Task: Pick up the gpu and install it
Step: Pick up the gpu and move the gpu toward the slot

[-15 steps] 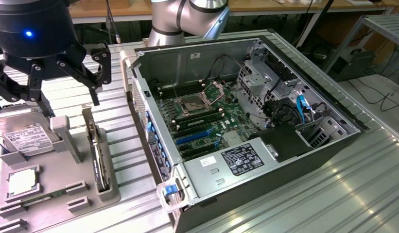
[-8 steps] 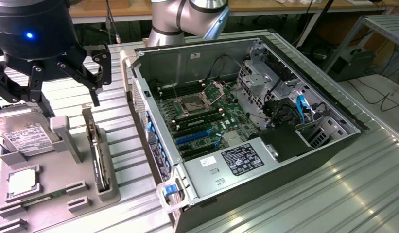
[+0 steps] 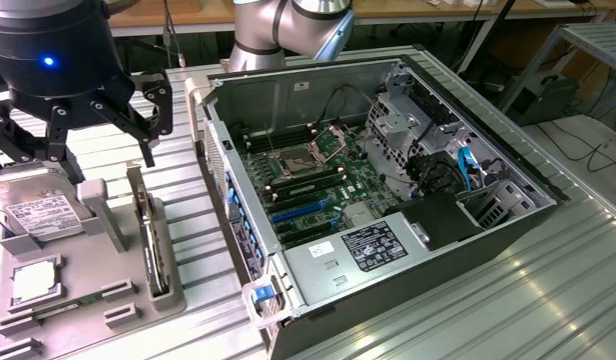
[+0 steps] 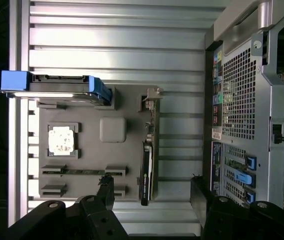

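Note:
The gpu [image 3: 151,241] stands on its long edge in a slot of the grey holder tray [image 3: 88,259], at the exterior view's left. In the wrist view the gpu [image 4: 145,172] shows edge-on as a thin black strip with its silvery bracket [image 4: 152,98] at one end. My gripper [image 3: 109,169] hangs open above the tray, a little above the card's far end. In the wrist view the gripper [image 4: 151,186] straddles the card's line, one finger on each side, apart from it. Nothing is held.
The open computer case [image 3: 508,225] lies to the exterior view's right of the tray, its motherboard with blue slots [image 3: 299,214] exposed. The tray also holds a hard drive [image 3: 35,211], a processor chip [image 3: 32,281] and a memory stick [image 4: 77,171]. The ribbed metal table [image 3: 548,300] carries everything.

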`<control>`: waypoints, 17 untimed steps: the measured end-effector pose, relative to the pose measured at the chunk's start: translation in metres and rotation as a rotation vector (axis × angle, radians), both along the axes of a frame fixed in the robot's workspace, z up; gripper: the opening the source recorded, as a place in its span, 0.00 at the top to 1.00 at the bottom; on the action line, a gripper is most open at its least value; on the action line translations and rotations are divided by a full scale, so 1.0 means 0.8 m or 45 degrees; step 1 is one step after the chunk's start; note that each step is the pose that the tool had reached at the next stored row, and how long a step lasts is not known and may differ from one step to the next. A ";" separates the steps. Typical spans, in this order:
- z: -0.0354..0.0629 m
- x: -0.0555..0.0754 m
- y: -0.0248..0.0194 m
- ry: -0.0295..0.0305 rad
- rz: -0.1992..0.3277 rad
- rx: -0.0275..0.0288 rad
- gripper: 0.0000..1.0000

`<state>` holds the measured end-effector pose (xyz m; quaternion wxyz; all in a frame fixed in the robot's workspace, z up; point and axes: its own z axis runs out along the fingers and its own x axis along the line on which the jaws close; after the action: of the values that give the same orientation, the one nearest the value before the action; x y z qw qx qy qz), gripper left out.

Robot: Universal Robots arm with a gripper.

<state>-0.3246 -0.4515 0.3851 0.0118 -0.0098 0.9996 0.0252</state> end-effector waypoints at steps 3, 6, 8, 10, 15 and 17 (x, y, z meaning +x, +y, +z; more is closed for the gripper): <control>-0.003 0.000 0.0000 0.0000 0.000 0.0000 0.28; -0.006 0.000 0.0000 0.0001 0.000 -0.0001 0.28; -0.008 0.000 0.0000 0.0000 0.000 0.0000 0.28; -0.010 0.000 0.0000 0.0001 0.000 -0.0001 0.28; -0.015 0.000 0.0000 0.0000 0.000 0.0001 0.28; -0.018 0.000 0.0000 -0.0001 0.000 0.0002 0.28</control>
<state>-0.3245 -0.4515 0.3709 0.0118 -0.0098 0.9996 0.0253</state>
